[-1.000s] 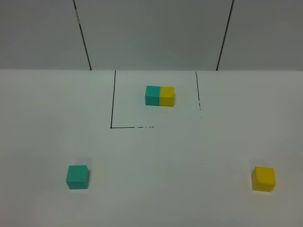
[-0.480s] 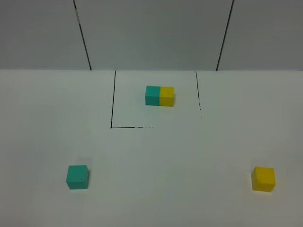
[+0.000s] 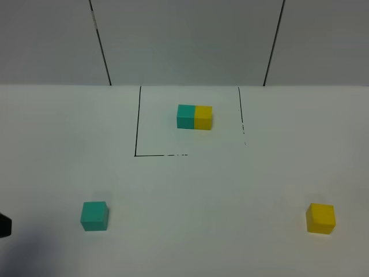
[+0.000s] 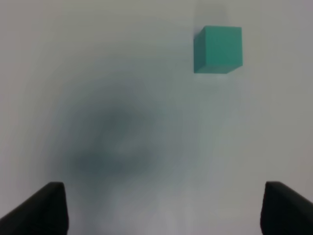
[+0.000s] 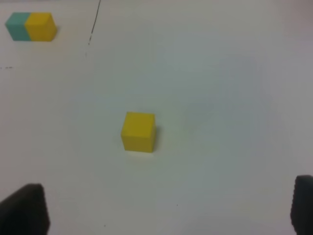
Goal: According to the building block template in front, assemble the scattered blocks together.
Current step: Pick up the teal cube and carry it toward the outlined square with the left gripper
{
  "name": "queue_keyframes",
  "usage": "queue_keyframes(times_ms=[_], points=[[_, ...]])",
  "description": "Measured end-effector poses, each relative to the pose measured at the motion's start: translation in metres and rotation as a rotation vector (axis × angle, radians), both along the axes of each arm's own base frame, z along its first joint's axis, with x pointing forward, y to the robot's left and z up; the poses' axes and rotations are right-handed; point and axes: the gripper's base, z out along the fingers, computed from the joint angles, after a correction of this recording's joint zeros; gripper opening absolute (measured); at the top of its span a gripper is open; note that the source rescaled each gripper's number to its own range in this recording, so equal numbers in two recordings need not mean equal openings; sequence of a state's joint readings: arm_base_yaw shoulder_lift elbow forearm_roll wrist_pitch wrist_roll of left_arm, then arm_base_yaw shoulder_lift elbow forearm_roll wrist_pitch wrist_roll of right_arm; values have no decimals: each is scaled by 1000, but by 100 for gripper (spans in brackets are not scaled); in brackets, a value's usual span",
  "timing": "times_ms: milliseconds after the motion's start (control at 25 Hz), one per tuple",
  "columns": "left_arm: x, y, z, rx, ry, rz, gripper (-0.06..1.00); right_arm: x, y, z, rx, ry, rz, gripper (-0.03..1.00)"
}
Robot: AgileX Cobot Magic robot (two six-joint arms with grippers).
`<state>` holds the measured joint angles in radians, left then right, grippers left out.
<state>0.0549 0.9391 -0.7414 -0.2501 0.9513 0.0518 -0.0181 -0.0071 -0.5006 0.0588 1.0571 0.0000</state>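
The template (image 3: 194, 116), a teal and yellow bar with teal on the left, lies inside the black-lined square at the back; it also shows in the right wrist view (image 5: 31, 26). The loose teal cube (image 3: 94, 216) sits at the front left and shows in the left wrist view (image 4: 217, 49). The loose yellow cube (image 3: 320, 218) sits at the front right and shows in the right wrist view (image 5: 139, 131). My left gripper (image 4: 166, 208) is open and empty, short of the teal cube; a dark tip of it (image 3: 3, 225) shows at the left edge. My right gripper (image 5: 164, 205) is open and empty, short of the yellow cube.
The white table (image 3: 190, 196) carries a black-lined square (image 3: 136, 133) around the template. A grey panelled wall (image 3: 184, 40) stands behind the table.
A dark part of my left gripper has entered at the left edge of the exterior view, with a shadow below it. The cubes and the template have not moved.
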Motion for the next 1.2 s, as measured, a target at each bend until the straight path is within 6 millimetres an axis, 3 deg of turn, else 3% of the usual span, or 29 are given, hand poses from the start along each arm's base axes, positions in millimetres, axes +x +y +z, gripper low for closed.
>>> queue_keyframes(times_ms=[280,400,480,640,840,960,1200], points=[[71,4,-15,-4,154,-17,71,0,0,0,0,0,0,100],[97,1,-29,-9,234,-31,71,0,0,0,0,0,0,100],[111,-9,-42,-9,284,-62,71,0,0,0,0,0,0,100],[134,-52,-67,9,359,-139,71,0,0,0,0,0,0,100],[147,-101,-93,105,422,-166,71,0,0,0,0,0,0,100],[149,-111,-106,166,434,-155,72,0,0,0,0,0,0,100],[152,-112,-109,178,400,-138,73,0,0,0,0,0,0,100]])
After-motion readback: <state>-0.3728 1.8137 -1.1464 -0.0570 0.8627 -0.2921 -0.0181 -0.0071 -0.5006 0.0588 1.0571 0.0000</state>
